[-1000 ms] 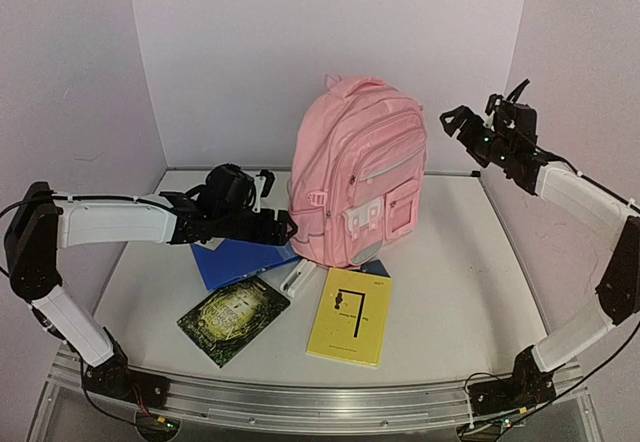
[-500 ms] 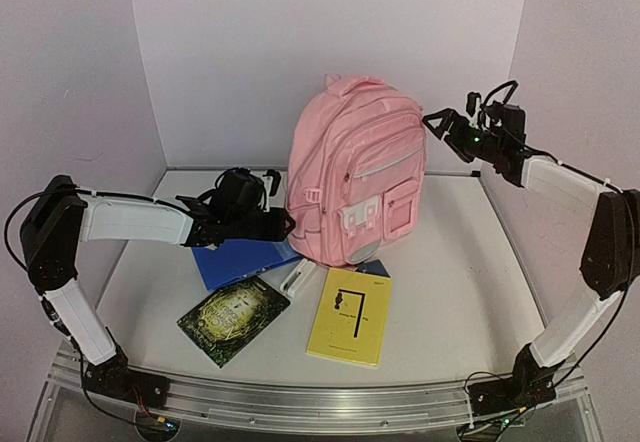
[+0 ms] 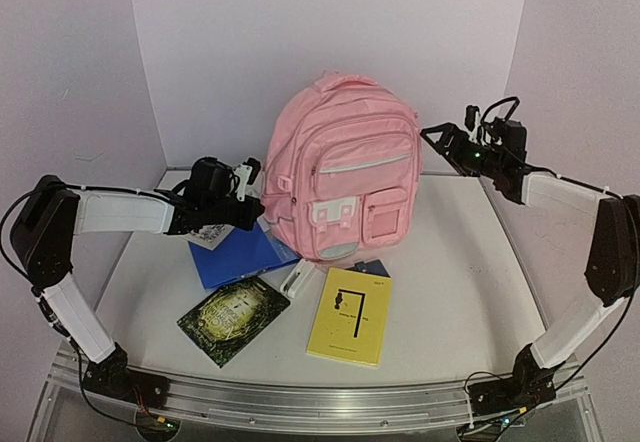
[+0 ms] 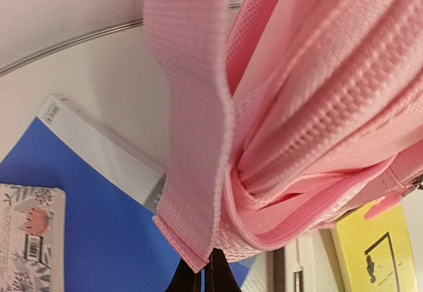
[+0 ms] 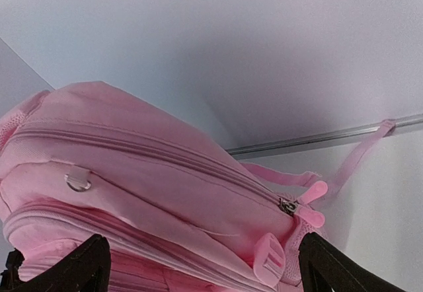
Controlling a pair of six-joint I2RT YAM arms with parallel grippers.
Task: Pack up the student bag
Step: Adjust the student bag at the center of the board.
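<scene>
Two grippers flank the bag (image 3: pixel 340 167), which stands upright at the middle of the table (image 3: pixel 455 282), pockets facing the near edge.

The left gripper (image 3: pixel 250 205) is at the bag's lower left side. In the left wrist view its dark fingertips (image 4: pixel 218 280) are pinched shut on the end of a pink webbing strap (image 4: pixel 188 127), with the bag's ribbed side just to the right of it.

The right gripper (image 3: pixel 437 140) hangs beside the bag's upper right edge, close to it but not touching, jaws spread wide and holding nothing. In the right wrist view both fingers (image 5: pixel 79 265) frame the bag's side, with the zip line and pink pullers between them.

Under the left arm lies a blue folder (image 3: pixel 238 254) with a floral book (image 3: pixel 212 235) on its far corner. Nearer the arms' bases lie a dark green book (image 3: pixel 233 312) and a yellow book (image 3: pixel 350 314), with a small white item (image 3: pixel 298 278) between them at the bag's foot. All lie flat on the table in front of the bag.
</scene>
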